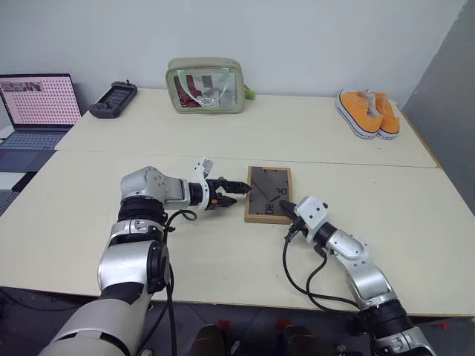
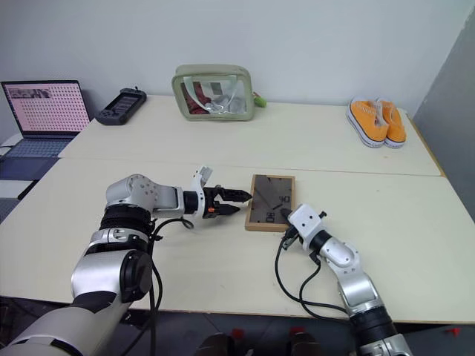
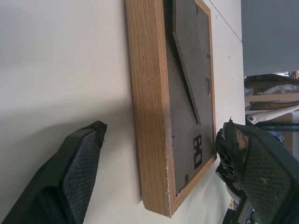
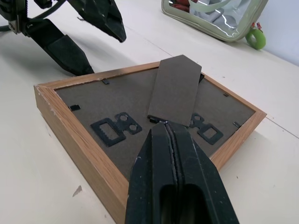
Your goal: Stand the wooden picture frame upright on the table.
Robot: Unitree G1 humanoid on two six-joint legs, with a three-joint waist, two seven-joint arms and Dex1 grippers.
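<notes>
The wooden picture frame [image 1: 269, 194] lies face down on the table [image 1: 148, 133], its dark grey-brown back up. The easel stand [image 4: 175, 88] is lifted slightly off the back. My left gripper [image 1: 243, 190] is open at the frame's left edge, one finger above the frame and one low beside the wooden edge [image 3: 149, 116]. From the near right side, my right gripper [image 4: 163, 127] is shut with nothing in it. Its tip hovers over the frame's back at the foot of the easel stand, beside the black hanger clips [image 4: 116, 126].
Along the table's far side stand a laptop [image 1: 37, 104], a black handheld controller [image 1: 113, 99], a clear green-trimmed pouch [image 1: 205, 85] and a pair of orange shoes [image 1: 369, 113]. A seam [image 1: 356, 165] crosses the tabletop behind the frame.
</notes>
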